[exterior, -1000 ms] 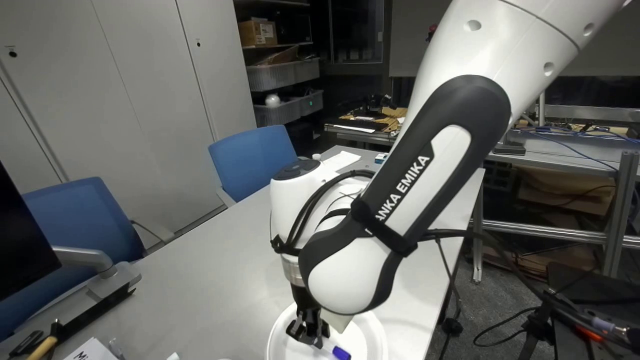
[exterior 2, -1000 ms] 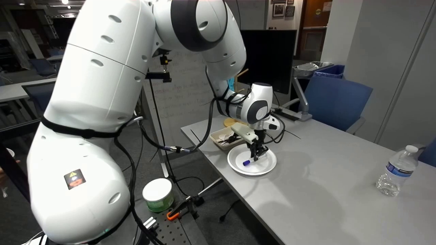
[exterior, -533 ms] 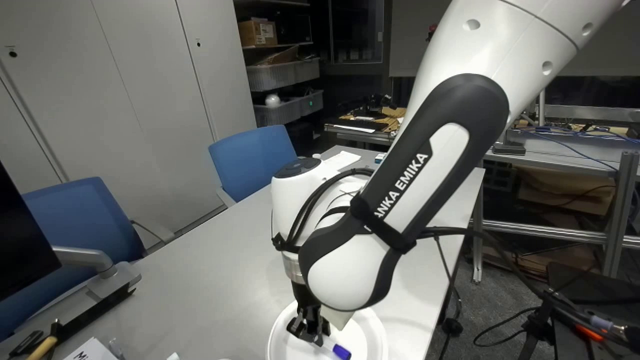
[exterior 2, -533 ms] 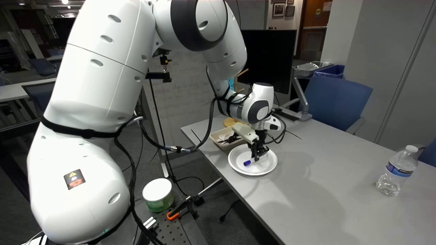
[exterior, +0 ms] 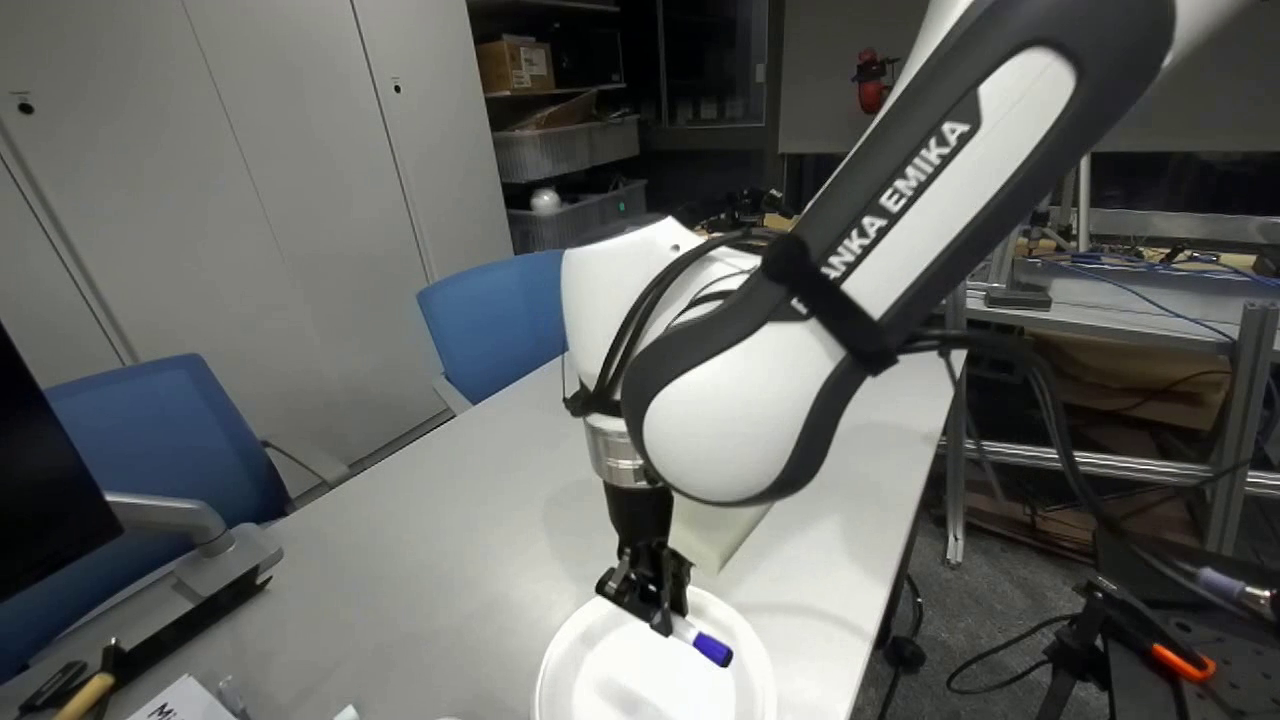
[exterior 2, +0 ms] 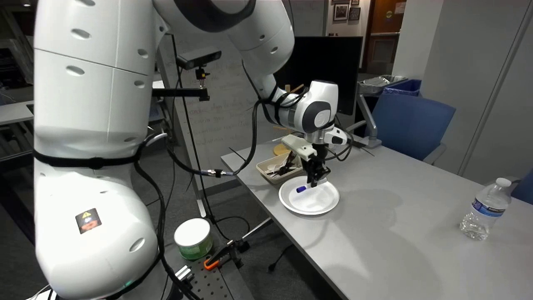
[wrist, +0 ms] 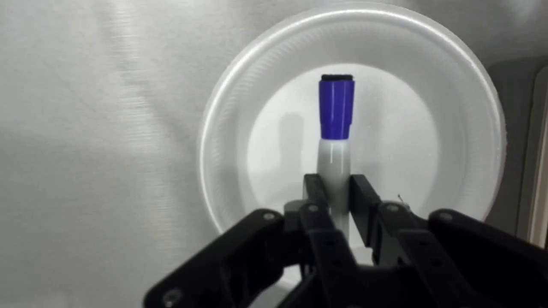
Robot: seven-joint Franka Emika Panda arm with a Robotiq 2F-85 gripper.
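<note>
marker (wrist: 334, 158) clamped in the hand (wrist: 337, 184), above the plate (wrist: 227, 141)

the hand is clamped on the marker's white body, one finger pressing each side, and the violet cap (wrist: 336, 109) juts out ahead of the fingertips. the marker hangs over the plate below the hand and, judging by its offset shadow (wrist: 291, 134), apart from it.

the marker looks smooth and round, so a knock on the jutting cap could twist it in the grip or make it slip onto the plate. a low sideways move could catch the plate's raised rim and drag or tip it, as it looks light. the cable (exterior 2: 254, 137) slung behind the hand might snag too.

on the tabletop (wrist: 85, 171), a tray (exterior 2: 286, 176) holding small items (exterior 2: 286, 167) sits just beside the plate, near the hand; its walls are the closest obstacle. a monitor (exterior 2: 325, 62) stands beyond the hand, a water bottle (exterior 2: 485, 210) well apart from it.
</note>
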